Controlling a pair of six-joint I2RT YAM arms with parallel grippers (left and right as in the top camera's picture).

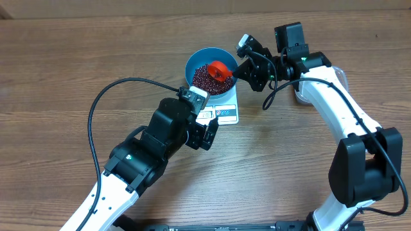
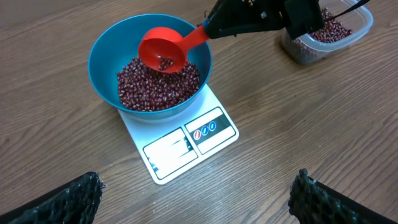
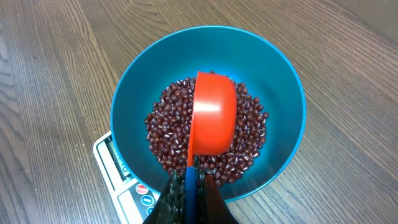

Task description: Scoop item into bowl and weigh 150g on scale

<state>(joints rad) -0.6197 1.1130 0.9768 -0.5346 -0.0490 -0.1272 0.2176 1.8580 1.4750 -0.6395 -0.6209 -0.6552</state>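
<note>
The blue bowl (image 1: 192,63) stands on the white scale (image 1: 225,114) and holds a heap of the item, dark red beans (image 1: 204,79). My right gripper (image 3: 193,180) is shut on the blue handle of a red scoop (image 3: 214,115). The scoop hangs tipped over the beans (image 3: 165,127) inside the bowl (image 3: 124,93). In the left wrist view a few beans show in the scoop's (image 2: 161,53) hollow. My left gripper (image 2: 198,186) is open and holds nothing, hovering over the front edge of the scale (image 2: 186,146).
A clear plastic tub (image 2: 357,31) with more beans stands to the right of the bowl, partly behind my right arm (image 1: 334,102). My left arm (image 1: 148,147) reaches in from the lower left, its black cable (image 1: 96,109) looping over the table.
</note>
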